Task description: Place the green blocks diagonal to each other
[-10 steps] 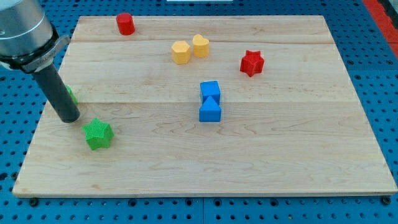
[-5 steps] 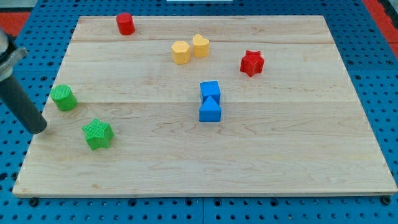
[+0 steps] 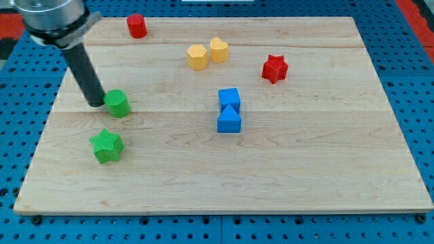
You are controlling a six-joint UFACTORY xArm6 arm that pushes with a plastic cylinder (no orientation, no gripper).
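My tip [image 3: 96, 104], a bare rod with no fingers to open, touches the light, rigid green cylinder [image 3: 117, 103], which should slide easily above the green star [image 3: 106, 146].

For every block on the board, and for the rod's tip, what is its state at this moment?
My tip: on the board, against the green cylinder's left side.
Green cylinder: upright, touched by my tip.
Green star: below the cylinder, apart.
Blue cube and blue triangle: touching.
Yellow hexagon and yellow heart: touching.
Red star: alone.
Red cylinder: upright, alone.
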